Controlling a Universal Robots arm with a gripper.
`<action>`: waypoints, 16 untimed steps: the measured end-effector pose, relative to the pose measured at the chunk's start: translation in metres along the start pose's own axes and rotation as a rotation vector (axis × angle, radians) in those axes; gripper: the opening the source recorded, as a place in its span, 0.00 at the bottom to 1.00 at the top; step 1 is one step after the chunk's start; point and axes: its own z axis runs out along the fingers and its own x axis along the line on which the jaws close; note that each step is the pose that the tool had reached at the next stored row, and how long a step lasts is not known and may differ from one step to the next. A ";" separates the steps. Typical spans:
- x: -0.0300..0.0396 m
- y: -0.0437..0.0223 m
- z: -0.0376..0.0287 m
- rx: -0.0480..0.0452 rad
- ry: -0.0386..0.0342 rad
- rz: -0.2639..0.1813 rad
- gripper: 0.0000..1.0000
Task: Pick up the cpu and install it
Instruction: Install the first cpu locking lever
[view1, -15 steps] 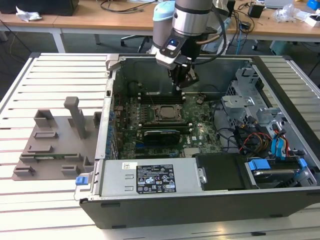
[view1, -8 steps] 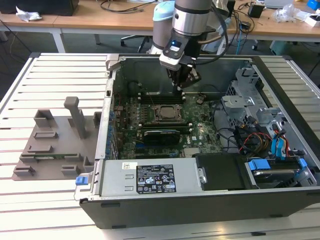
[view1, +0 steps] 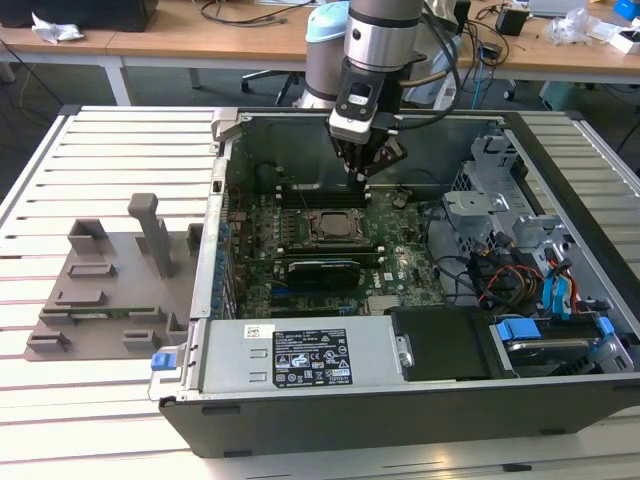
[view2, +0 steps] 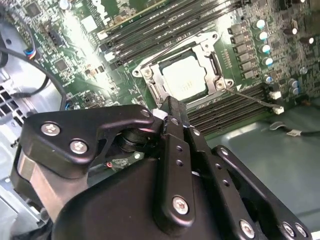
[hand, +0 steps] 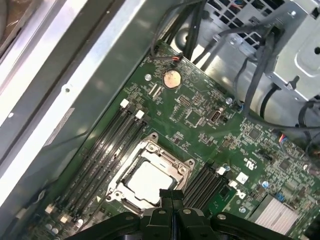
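The cpu (view1: 333, 226), a small square chip with a silvery lid, lies flat in the dark metal socket frame (view1: 333, 212) on the green motherboard inside the open computer case (view1: 400, 415). Both wrist views show the cpu (view2: 184, 77) (hand: 149, 181) seated in the frame. My gripper (view1: 365, 170) hovers a short way above the board, just behind the socket toward the case's back wall. Its black fingers (hand: 168, 196) are pressed together with nothing between them. In the second wrist view my gripper (view2: 167, 107) has its tips just off the socket's edge, apart from the chip.
A large grey fixture (view1: 110, 280) with slots and posts lies on the slatted table at the exterior view's left. Inside the case are the power supply (view1: 300, 355), a drive cage (view1: 500, 200) and coloured cables (view1: 520, 275). Memory slots (hand: 107, 150) flank the socket.
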 end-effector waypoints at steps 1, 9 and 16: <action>0.0000 0.0000 0.0000 -0.0007 -0.0008 -0.011 0.11; 0.0000 0.0000 0.0000 -0.0083 -0.0097 -0.132 0.11; 0.0000 0.0000 0.0000 -0.0135 -0.0160 -0.216 0.11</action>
